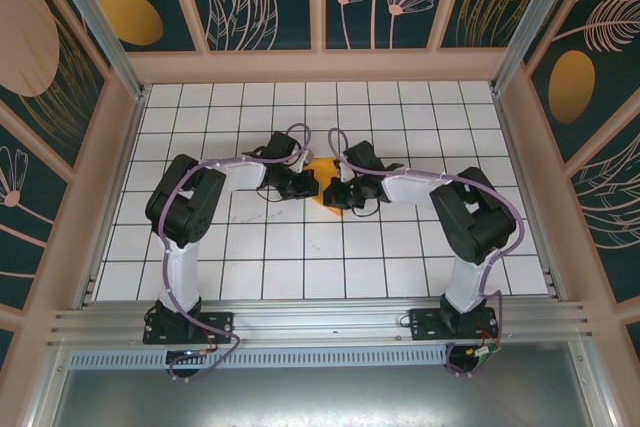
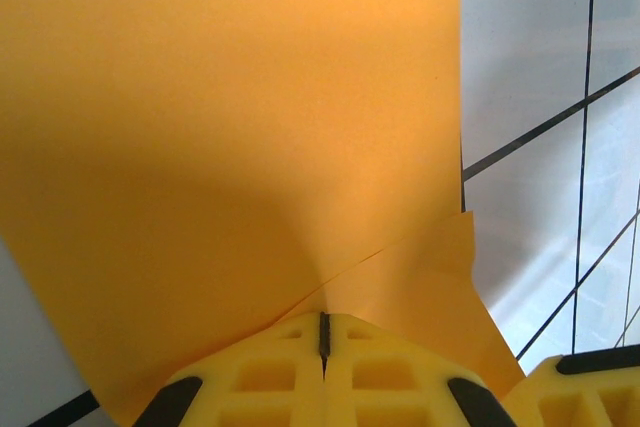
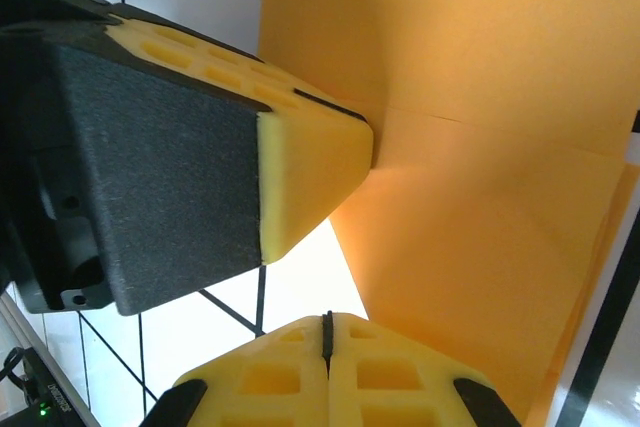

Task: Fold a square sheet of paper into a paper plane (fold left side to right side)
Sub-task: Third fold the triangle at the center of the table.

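The square sheet of paper (image 1: 322,177) is orange-yellow and lies on the white grid table between my two grippers. In the left wrist view the paper (image 2: 250,127) spreads ahead, with a raised flap edge running up and right from my left gripper (image 2: 323,319). That gripper is shut, pinching the sheet. The right wrist view shows the left gripper (image 3: 366,143) touching the paper (image 3: 480,147) at a crease line. My right gripper (image 3: 325,319) is shut, with its tip just above the table at the paper's edge. From above, the left gripper (image 1: 303,185) and right gripper (image 1: 338,194) nearly meet.
The white grid table (image 1: 300,257) is boxed in by pink-framed walls with a dark floral pattern (image 1: 130,17). An aluminium rail (image 1: 320,322) runs along the near edge by the arm bases. A yellow finger of the right gripper (image 2: 580,392) sits close beside the left one.
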